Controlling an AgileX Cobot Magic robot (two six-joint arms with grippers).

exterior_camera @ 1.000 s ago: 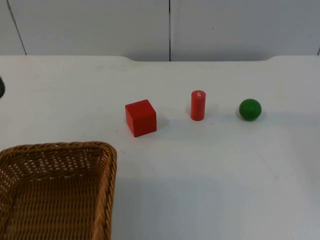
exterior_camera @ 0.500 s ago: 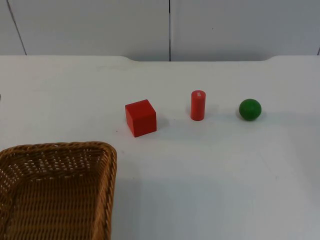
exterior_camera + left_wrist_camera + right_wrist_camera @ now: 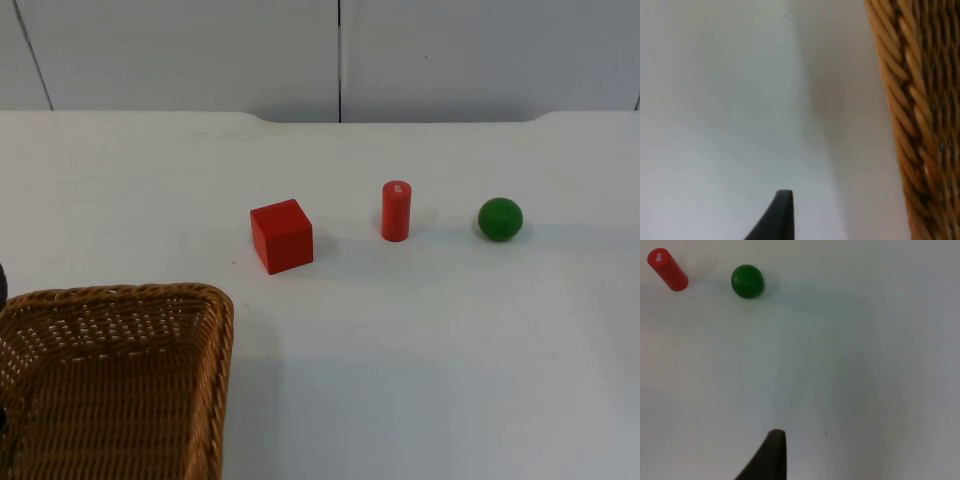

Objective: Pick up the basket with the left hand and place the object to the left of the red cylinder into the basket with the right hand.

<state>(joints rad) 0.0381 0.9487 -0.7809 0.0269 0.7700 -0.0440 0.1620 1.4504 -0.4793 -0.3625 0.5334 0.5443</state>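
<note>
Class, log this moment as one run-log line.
woven wicker basket: on table, unlifted | left gripper: beside basket wall | red cube: left of red cylinder, untouched | right gripper: waiting above table

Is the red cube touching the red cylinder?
Apart. The top view shows bare white table between the red cube and the red cylinder.

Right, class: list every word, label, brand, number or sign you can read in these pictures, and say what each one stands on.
No text can be read.
Red cylinder: a small white mark on its top end, too small to read.
Red cube, green ball, basket: no markings.
</note>
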